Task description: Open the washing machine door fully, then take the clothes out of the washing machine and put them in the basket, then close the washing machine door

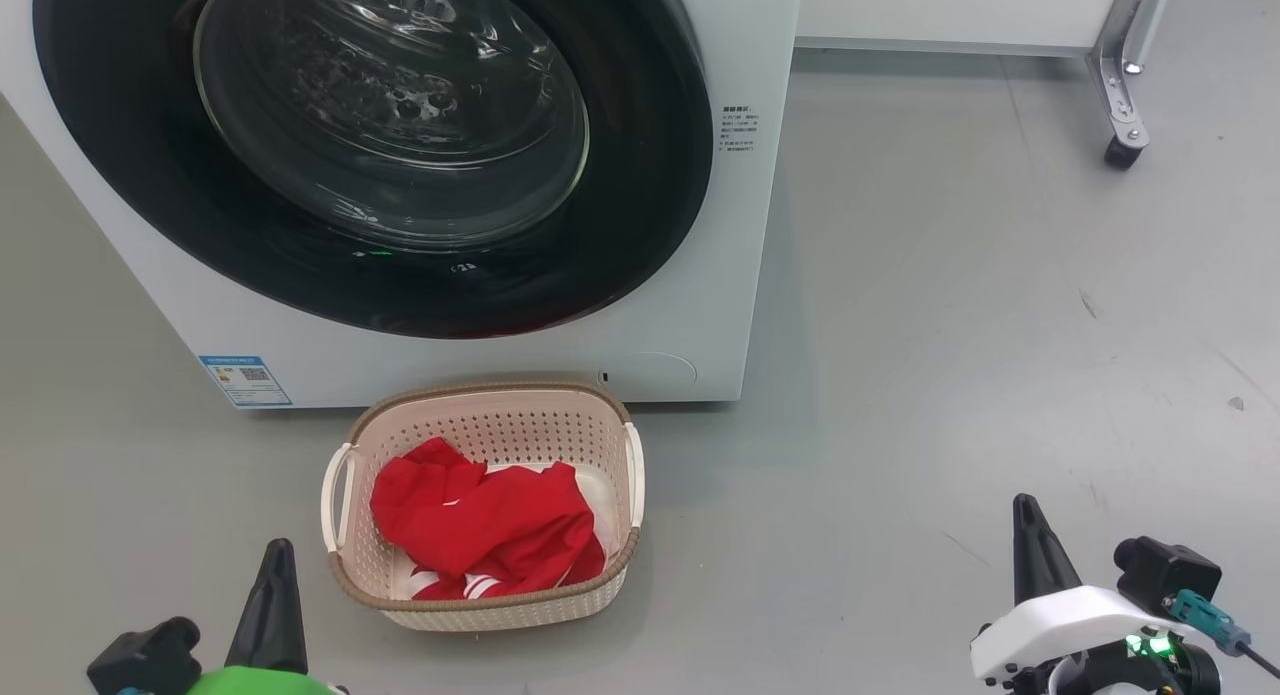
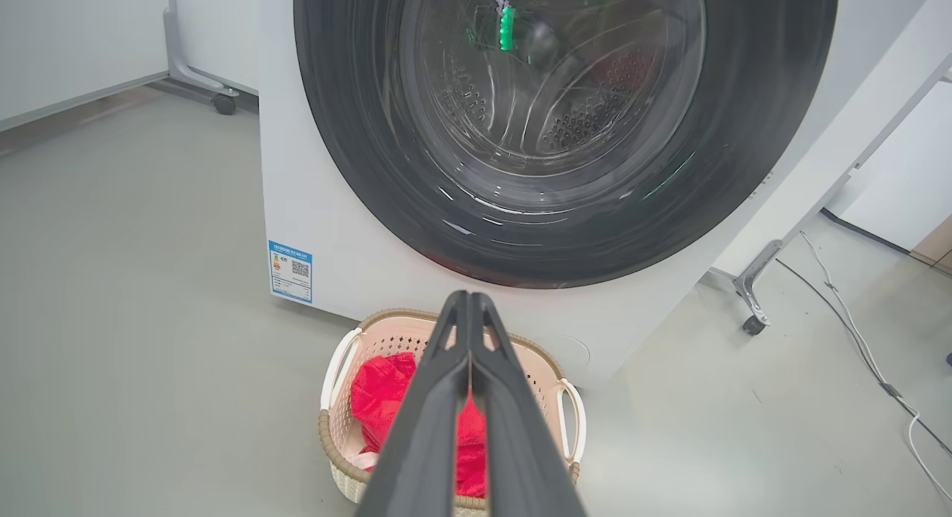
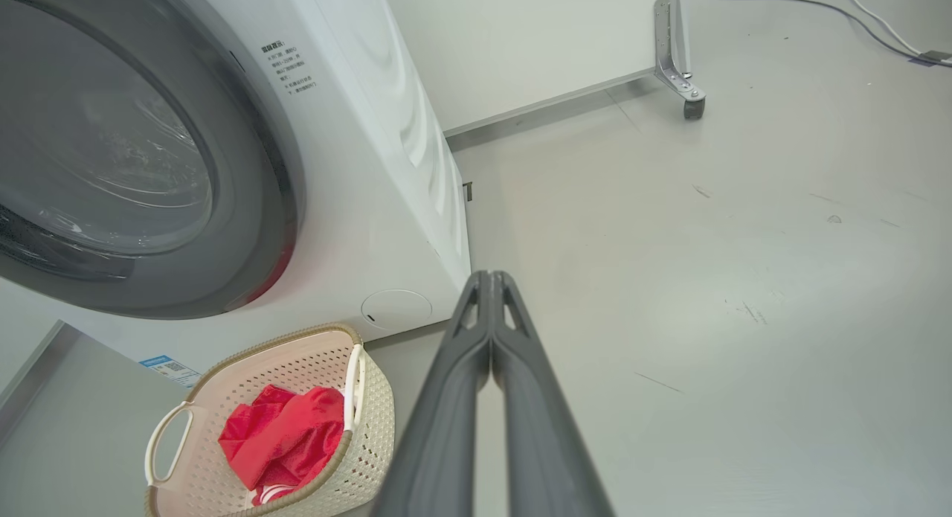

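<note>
The left gripper (image 1: 277, 560) sits at the near left above the grey floor (image 1: 950, 375), its two dark fingers pressed together on nothing. Far behind it stands the washing machine (image 1: 480, 360), a blue label (image 1: 245, 379) at its base on the left. The washing machine door (image 1: 640, 175) lies closed flat against the front, and the steel drum shows through its glass. Just in front of the machine, right up against it, the basket (image 1: 490, 388) stands on the floor holding the clothes (image 1: 480, 525), a crumpled red heap with white stripes at the near edge. At the near right the right gripper (image 1: 1032, 515) is likewise pressed together and holds nothing. A castor (image 1: 1122, 153) stands far right.
</note>
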Controlling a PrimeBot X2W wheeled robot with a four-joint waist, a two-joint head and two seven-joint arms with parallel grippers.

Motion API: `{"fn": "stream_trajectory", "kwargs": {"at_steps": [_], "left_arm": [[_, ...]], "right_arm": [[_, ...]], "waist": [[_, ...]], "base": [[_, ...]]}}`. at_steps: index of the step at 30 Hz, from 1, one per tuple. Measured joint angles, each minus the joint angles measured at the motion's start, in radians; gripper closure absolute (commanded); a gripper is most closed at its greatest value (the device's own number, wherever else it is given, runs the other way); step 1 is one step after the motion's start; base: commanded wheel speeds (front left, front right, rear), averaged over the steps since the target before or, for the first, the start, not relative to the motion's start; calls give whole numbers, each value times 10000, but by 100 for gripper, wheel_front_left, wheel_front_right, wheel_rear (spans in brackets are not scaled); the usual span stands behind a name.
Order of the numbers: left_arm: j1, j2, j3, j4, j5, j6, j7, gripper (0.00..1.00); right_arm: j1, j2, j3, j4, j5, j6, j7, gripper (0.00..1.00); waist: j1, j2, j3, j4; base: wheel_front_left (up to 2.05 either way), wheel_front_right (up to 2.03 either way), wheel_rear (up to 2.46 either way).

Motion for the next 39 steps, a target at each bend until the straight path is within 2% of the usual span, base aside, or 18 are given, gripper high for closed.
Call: {"fn": "stream_trajectory", "kwargs": {"at_steps": [39], "left_arm": [[-427,157,221,25,-5137,0,1383,100]], "right_arm": [[-381,-2,-999,-203,4995,230,1384,100]], "waist": [[0,0,-183,-259]], "base": [[0,0,0]]}}
